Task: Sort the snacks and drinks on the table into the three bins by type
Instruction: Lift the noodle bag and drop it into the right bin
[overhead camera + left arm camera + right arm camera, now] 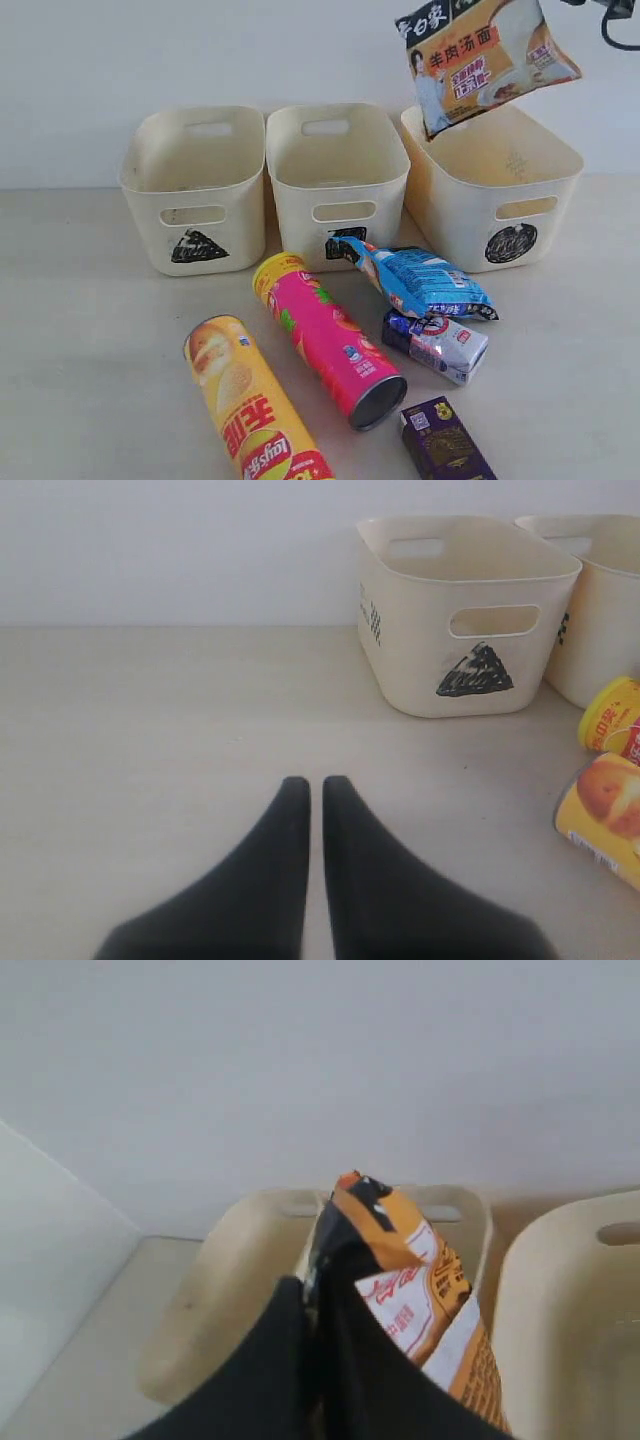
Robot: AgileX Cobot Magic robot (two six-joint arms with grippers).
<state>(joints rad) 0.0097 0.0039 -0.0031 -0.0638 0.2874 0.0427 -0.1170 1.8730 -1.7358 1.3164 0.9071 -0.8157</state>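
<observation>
Above circle bin (452, 222): orange noodle pkt (485, 60) clamped by its edge in right gripper (312, 1288); left gripper (316, 786) pressed together, empty, over table (150, 730); if dropped off-centre, may clip rim, land outside.

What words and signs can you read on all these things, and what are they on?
"羊肉汤面", "白象": orange noodle packet.
"Lay's": yellow chip tube.
Black triangle sign: left bin.
Black square sign, partly hidden: middle bin.
Black circle sign: right bin.
Too small to read: pink tube, blue packet, white carton, purple carton.
</observation>
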